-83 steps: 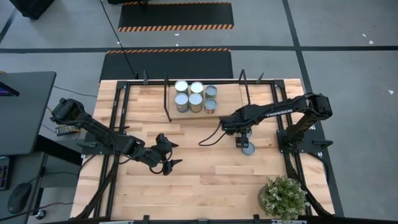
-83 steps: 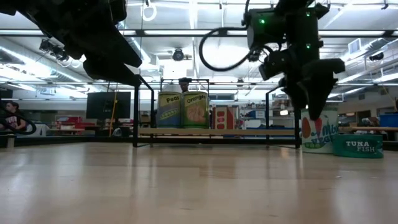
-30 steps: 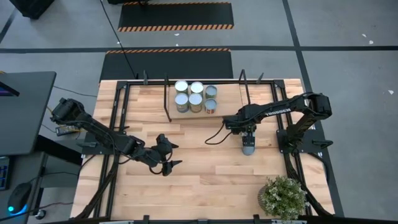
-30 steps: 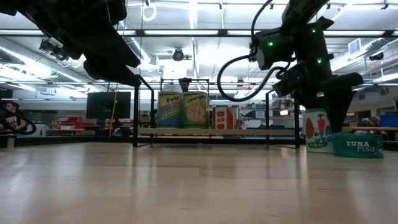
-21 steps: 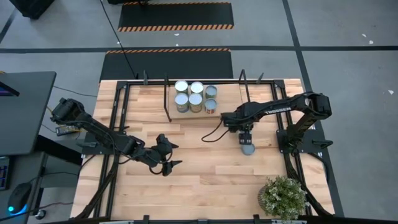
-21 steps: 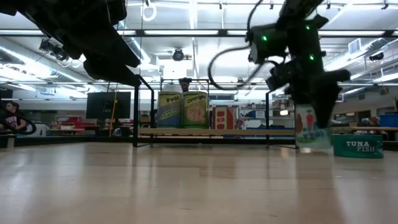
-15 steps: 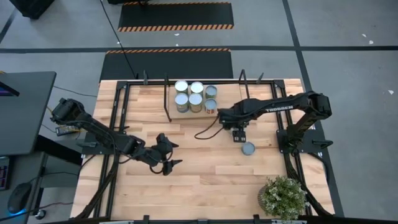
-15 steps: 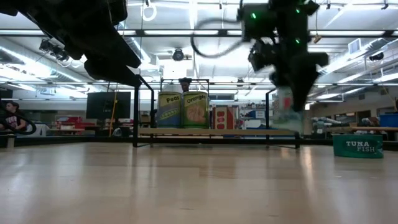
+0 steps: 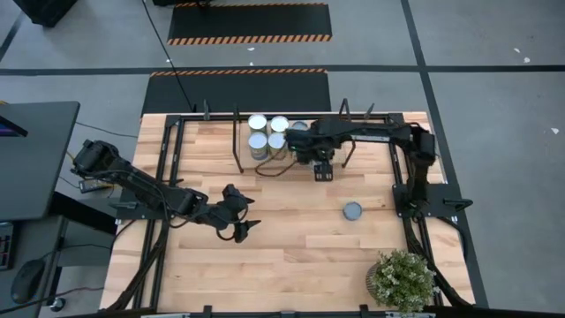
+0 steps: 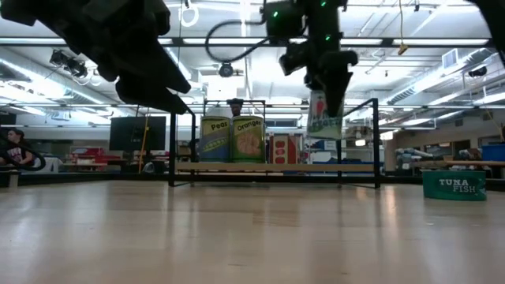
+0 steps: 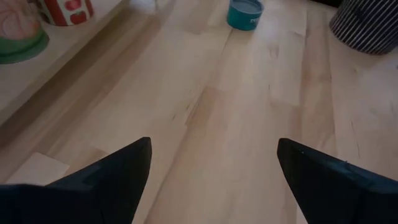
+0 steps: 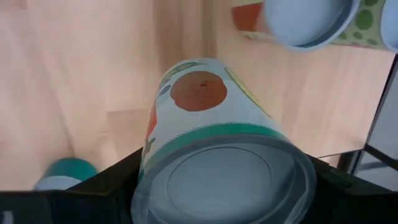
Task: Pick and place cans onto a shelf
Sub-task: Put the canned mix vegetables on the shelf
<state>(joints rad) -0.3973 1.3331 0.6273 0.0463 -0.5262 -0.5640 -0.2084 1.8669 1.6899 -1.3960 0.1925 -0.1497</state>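
Note:
My right gripper (image 9: 320,168) is shut on a tomato-label can (image 10: 323,115), held in the air at the shelf's (image 10: 276,167) near edge. The gripper hides this can in the high view. Several cans (image 9: 268,134) stand on the shelf's far left part, among them a Peas can (image 10: 215,140) and an Orange can (image 10: 248,140). A teal tuna can (image 9: 352,211) stands on the table to the right. My left gripper (image 9: 240,216) hovers open and empty over the table's left-middle, as the left wrist view (image 11: 213,149) shows. My right gripper pinches the tomato-label can between its two fingers, on opposite sides of the side wall (image 12: 147,167) near the top rim. The fingers (image 10: 327,77) come from above, pointing down. The can hangs below them, nearly upright and slightly tilted, clear of the table and above the shelf board.
Thin black upright rods (image 9: 237,141) (image 9: 347,140) frame the shelf. A green potted plant (image 9: 402,278) stands at the table's near right corner; its striped pot shows in the left wrist view (image 11: 367,25). Bare wood lies between the two grippers.
My right gripper has lifted the tomato-label can off the table beside the tuna can. It has carried the can up and toward the table's far-left, to the shelf's near edge. The tuna can has stayed in place.

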